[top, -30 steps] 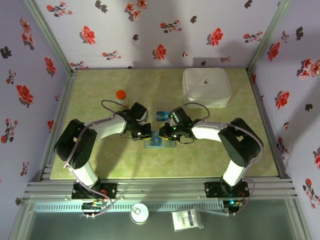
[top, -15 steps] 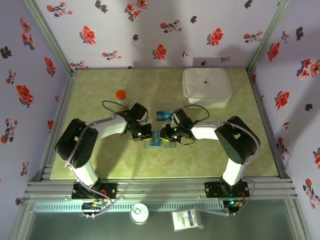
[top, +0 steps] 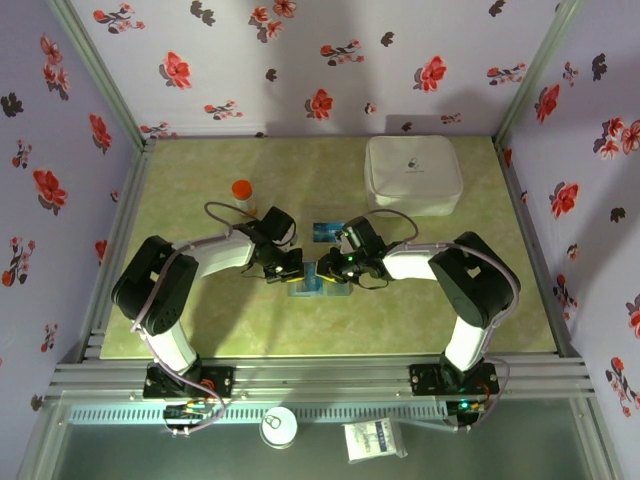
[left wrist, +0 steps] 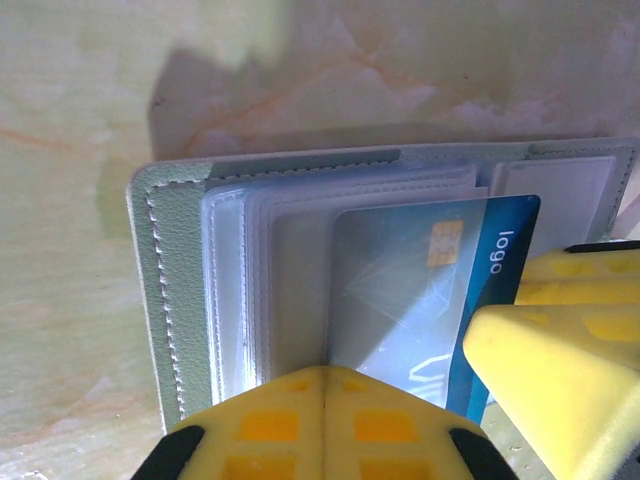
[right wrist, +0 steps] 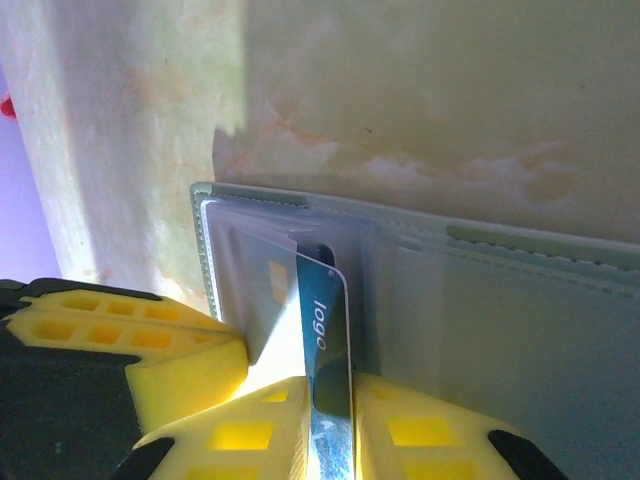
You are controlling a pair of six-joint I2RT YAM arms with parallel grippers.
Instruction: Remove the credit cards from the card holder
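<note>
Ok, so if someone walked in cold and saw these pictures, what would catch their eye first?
Two arms meeting mid-table over an open grey-blue folding card holder, with a large white rounded-square case at the far right. Up close, the right gripper is closing on a glossy blue plastic card marked "logo", partly out of its clear sleeve, while the left gripper sits shut over the holder.

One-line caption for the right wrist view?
Right gripper closing on a blue card partly out of the open card holder.
</note>
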